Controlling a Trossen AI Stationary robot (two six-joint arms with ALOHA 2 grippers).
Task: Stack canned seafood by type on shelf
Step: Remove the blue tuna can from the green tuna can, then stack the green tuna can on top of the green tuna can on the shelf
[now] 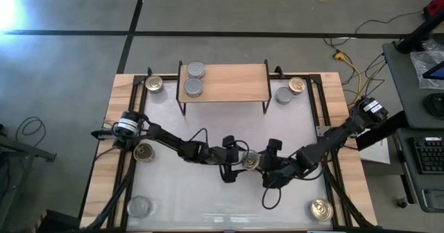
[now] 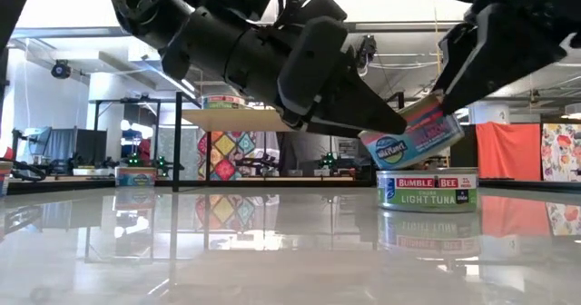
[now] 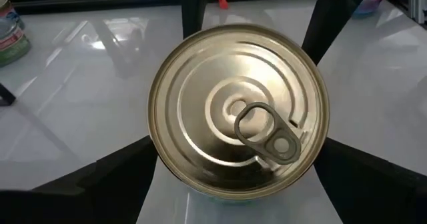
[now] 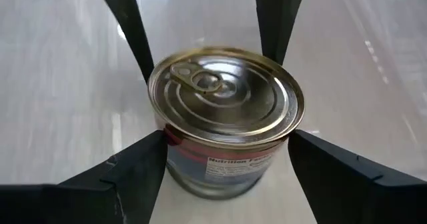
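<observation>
A gold-topped can (image 1: 250, 161) with a pull tab hangs tilted at the table's middle, and both grippers are shut on it. My left gripper (image 1: 237, 161) reaches it from the left, my right gripper (image 1: 263, 165) from the right. In the low view the can (image 2: 413, 132) shows just over a Bumble Bee tuna can (image 2: 427, 189) that stands on the table. I cannot tell whether the two cans touch. The wooden shelf (image 1: 223, 82) stands at the far side, with two silver-topped cans (image 1: 196, 70) (image 1: 193, 87) on its left end. My left gripper pinches the can at its rim and side wall (image 3: 155, 134) between its two fingers (image 3: 127, 171), on opposite sides. It comes from the table's left, slanting a little downward. The can is tilted, its top toward this gripper, and clear of the table. My right gripper has the same can's side wall (image 4: 175, 159) between its two fingers (image 4: 133, 171), on opposite sides just under the rim. It comes from the table's right, slanting downward. The other gripper's fingers stand at the can's far side.
Loose cans stand on the table: a gold one (image 1: 154, 84) left of the shelf, a gold (image 1: 297, 85) and a silver one (image 1: 283, 94) right of it, one (image 1: 143, 152) under the left arm, and two near the front corners (image 1: 139, 206) (image 1: 321, 209).
</observation>
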